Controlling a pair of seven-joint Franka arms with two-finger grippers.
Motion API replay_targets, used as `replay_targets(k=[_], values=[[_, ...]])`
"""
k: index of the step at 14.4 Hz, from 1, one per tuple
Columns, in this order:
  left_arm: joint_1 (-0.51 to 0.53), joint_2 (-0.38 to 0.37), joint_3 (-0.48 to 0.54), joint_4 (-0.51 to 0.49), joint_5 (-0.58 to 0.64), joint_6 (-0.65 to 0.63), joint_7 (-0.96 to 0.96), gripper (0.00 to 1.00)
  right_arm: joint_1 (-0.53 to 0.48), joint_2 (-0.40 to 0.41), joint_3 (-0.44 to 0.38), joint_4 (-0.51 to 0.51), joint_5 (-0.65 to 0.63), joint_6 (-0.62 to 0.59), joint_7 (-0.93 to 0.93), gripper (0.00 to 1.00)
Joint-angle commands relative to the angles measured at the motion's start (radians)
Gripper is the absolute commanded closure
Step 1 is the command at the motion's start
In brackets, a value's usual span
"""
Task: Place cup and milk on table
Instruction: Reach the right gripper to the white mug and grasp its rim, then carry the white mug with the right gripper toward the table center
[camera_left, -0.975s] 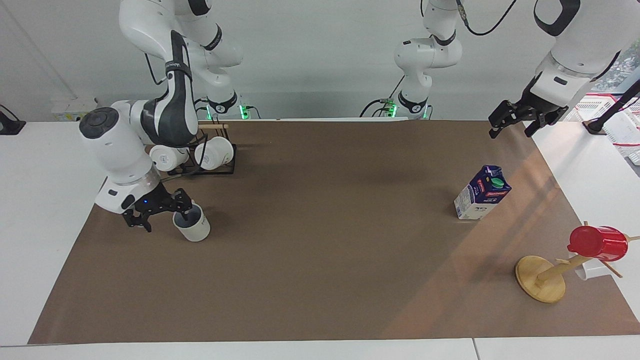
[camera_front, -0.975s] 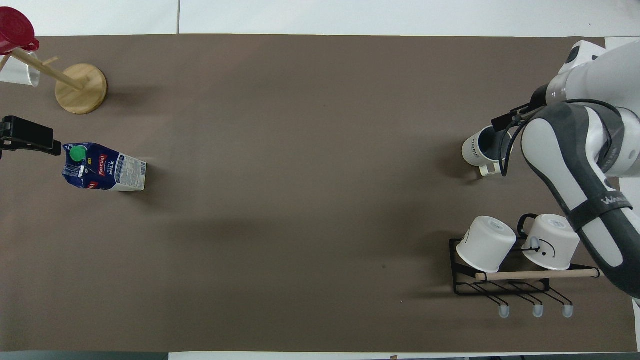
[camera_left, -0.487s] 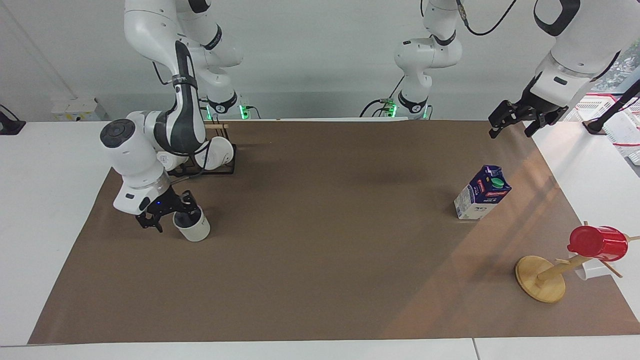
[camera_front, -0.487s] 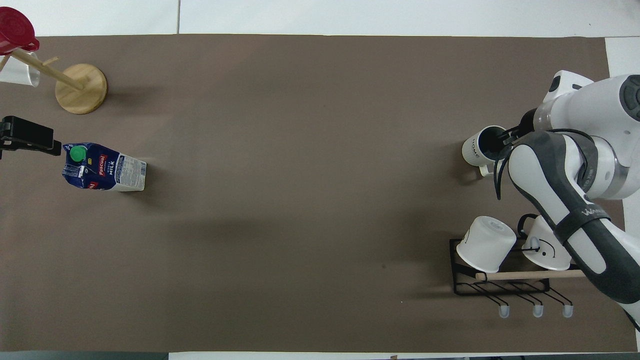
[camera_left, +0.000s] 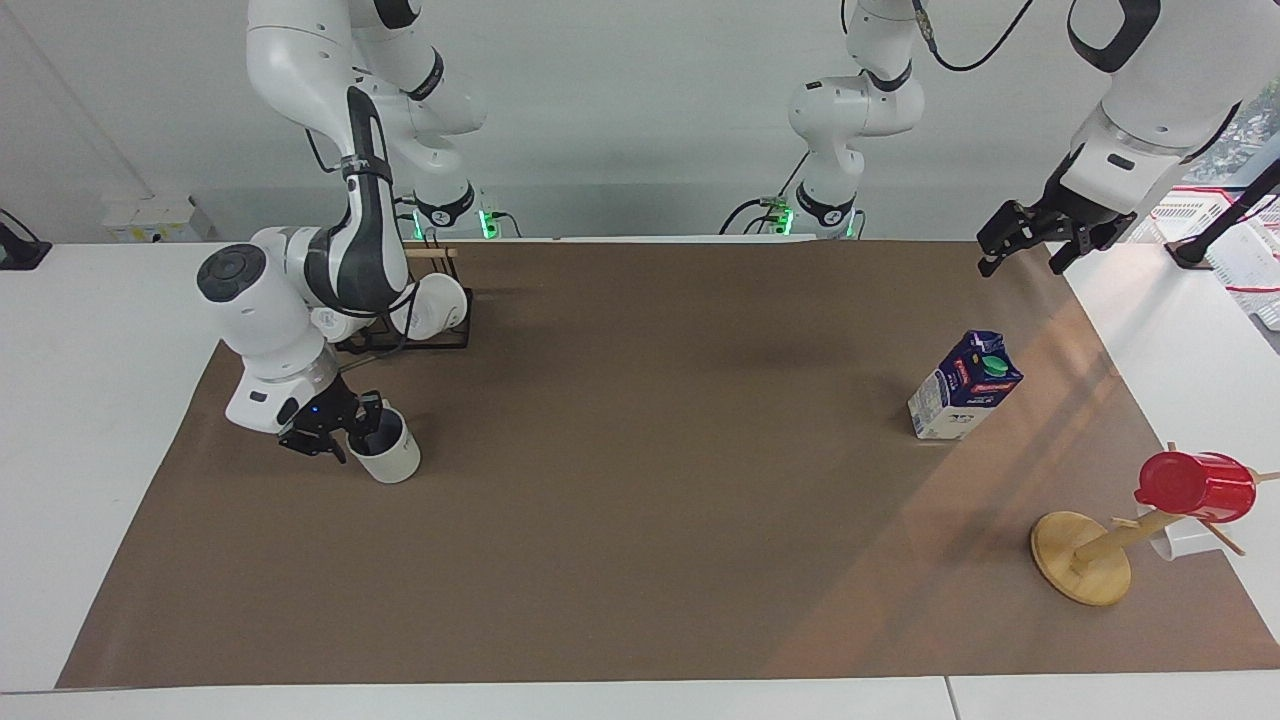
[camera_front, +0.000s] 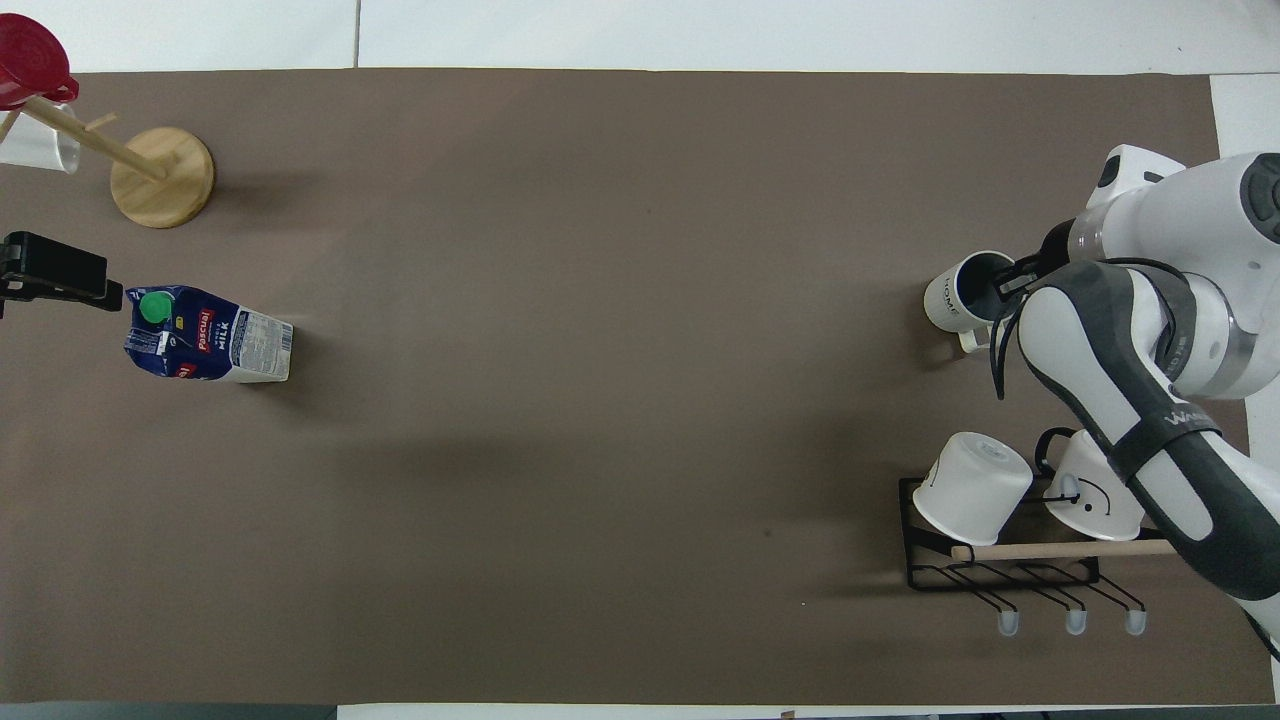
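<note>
The cream-white cup (camera_left: 390, 455) stands upright on the brown sheet (camera_left: 640, 520) of the white table (camera_left: 90, 400), at the right arm's end. My right gripper (camera_left: 347, 432) is at its rim, one finger inside and one outside, shut on the wall. In the overhead view the cup (camera_front: 955, 295) shows beside the right gripper (camera_front: 1010, 285). The milk (camera_left: 965, 385) stands on the sheet toward the left arm's end; it also shows in the overhead view (camera_front: 210, 335). My left gripper (camera_left: 1020, 262) is open and empty, raised over the sheet's edge; it waits. It also shows in the overhead view (camera_front: 60, 272).
A black wire rack (camera_left: 420, 340) with two white mugs (camera_front: 975, 490) stands nearer to the robots than the cup. A wooden mug tree (camera_left: 1085, 555) with a red cup (camera_left: 1195, 485) stands farther from the robots than the milk.
The right arm has swung in over the cup and the cup has stayed upright on the sheet. The left arm and the milk have not moved.
</note>
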Motion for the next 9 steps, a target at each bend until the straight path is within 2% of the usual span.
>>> replay_targets(k=[1,3,5,7,9], values=[[-0.014,-0.027,0.019,-0.029,-0.019,-0.004,0.01,0.0,-0.006,-0.001,0.004,0.01,0.032,-0.011,-0.03,1.0],[-0.014,-0.027,0.019,-0.029,-0.019,-0.004,0.01,0.0,-0.005,-0.001,0.004,0.037,0.032,-0.025,-0.03,1.0],[-0.014,-0.027,0.019,-0.029,-0.019,-0.004,0.01,0.0,0.03,-0.002,0.004,0.135,0.032,-0.14,0.008,1.0],[-0.014,-0.027,0.019,-0.029,-0.019,-0.004,0.01,0.0,0.104,0.008,0.004,0.218,0.01,-0.214,0.178,1.0],[-0.014,-0.027,0.019,-0.029,-0.019,-0.004,0.01,0.0,0.208,0.022,0.004,0.234,-0.023,-0.199,0.337,1.0]])
